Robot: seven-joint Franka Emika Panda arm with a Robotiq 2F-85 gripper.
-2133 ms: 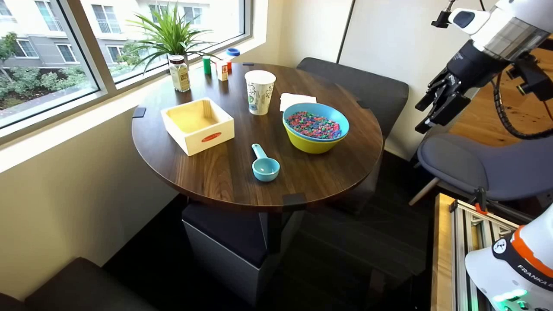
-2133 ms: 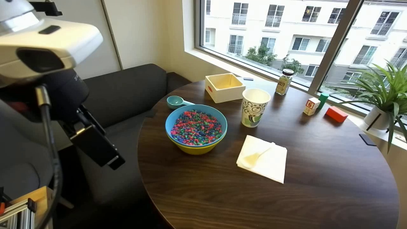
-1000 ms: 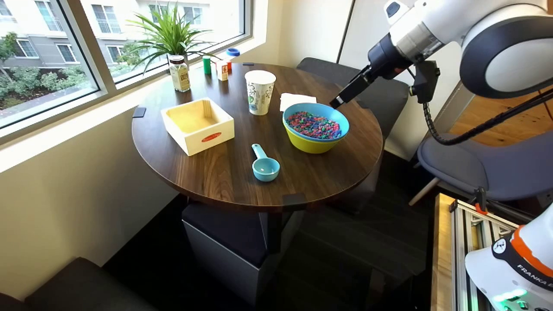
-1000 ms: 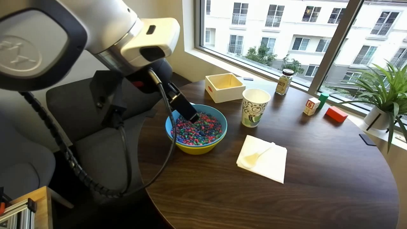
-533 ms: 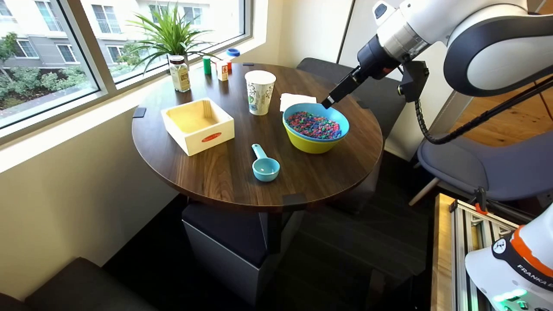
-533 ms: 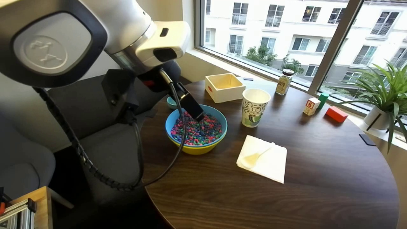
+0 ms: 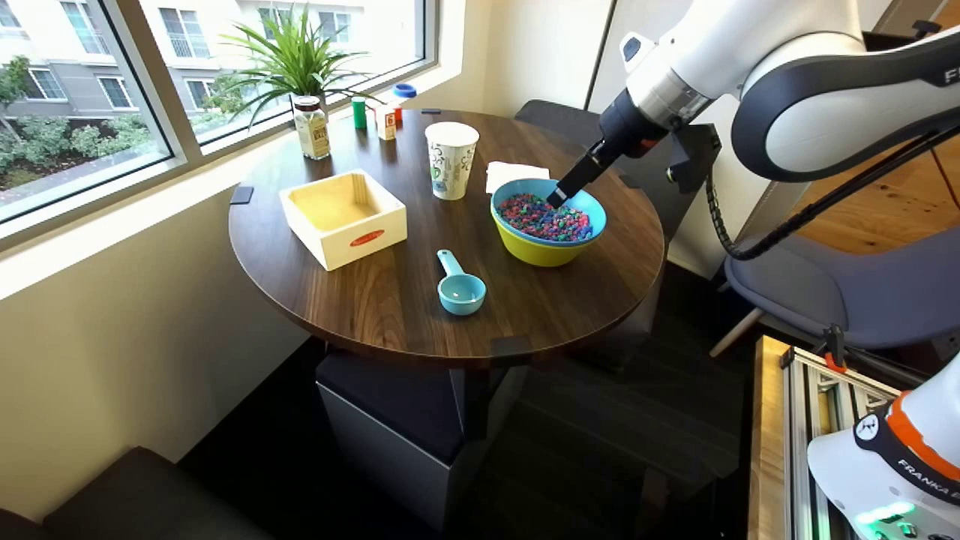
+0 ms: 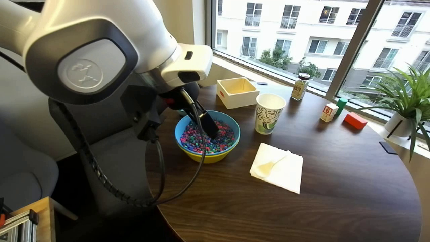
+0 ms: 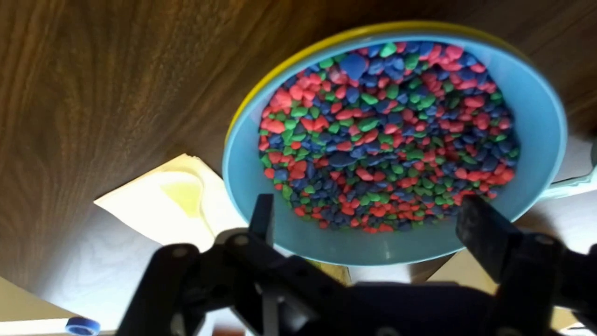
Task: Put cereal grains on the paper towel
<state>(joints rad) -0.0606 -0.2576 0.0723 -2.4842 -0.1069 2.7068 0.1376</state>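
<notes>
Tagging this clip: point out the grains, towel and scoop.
Grains [image 9: 387, 137], wrist view, middle of the heap
Towel [image 8: 285, 172], in an exterior view, a bare patch
Scoop [image 7: 461, 289], in an exterior view, inside its hollow

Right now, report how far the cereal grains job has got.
Done: the gripper is positioned at the cereal grains in the blue bowl. In hand: probably the pick-up, though it stands open and contact is unclear. Left: grasping and placing; the paper towel shows a spoon but no grains.

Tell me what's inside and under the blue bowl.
Inside the blue bowl: a heap of red, green and blue cereal grains, hiding its bottom. Under it: a yellow bowl, whose inside the blue one covers.
</notes>
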